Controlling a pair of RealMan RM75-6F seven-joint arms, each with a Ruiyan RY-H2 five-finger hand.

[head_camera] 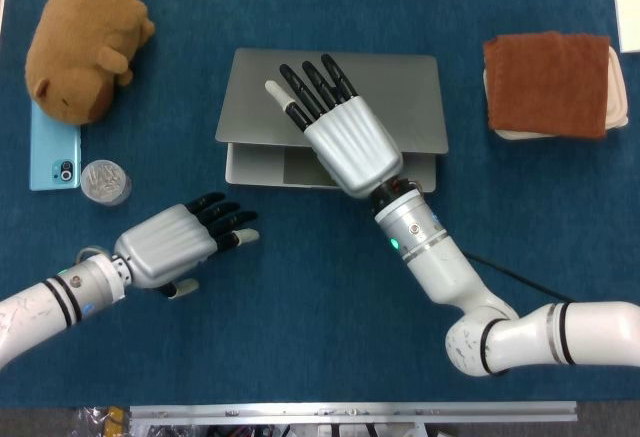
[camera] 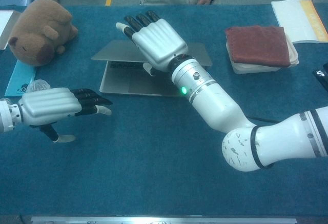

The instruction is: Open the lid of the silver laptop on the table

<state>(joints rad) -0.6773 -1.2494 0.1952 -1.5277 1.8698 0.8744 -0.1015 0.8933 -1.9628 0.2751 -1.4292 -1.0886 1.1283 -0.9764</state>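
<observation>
My right robot hand (head_camera: 345, 142) lies over the lid of the silver laptop (head_camera: 400, 97), fingers stretched toward 11 o'clock; the thumb looks tucked under the front edge, but I cannot tell for sure whether it grips. The lid is raised only a little, and the chest view shows keys in the gap. To do this step well, I should lift from under the front edge and follow the arc around the hinge, slowly, so the base does not slide. My left robot hand (head_camera: 180, 244) is empty, fingers loosely apart, and could press the base. The laptop sits at the table (head_camera: 320, 337) centre, long axis from 9 to 3 o'clock, opening toward 6 o'clock.
</observation>
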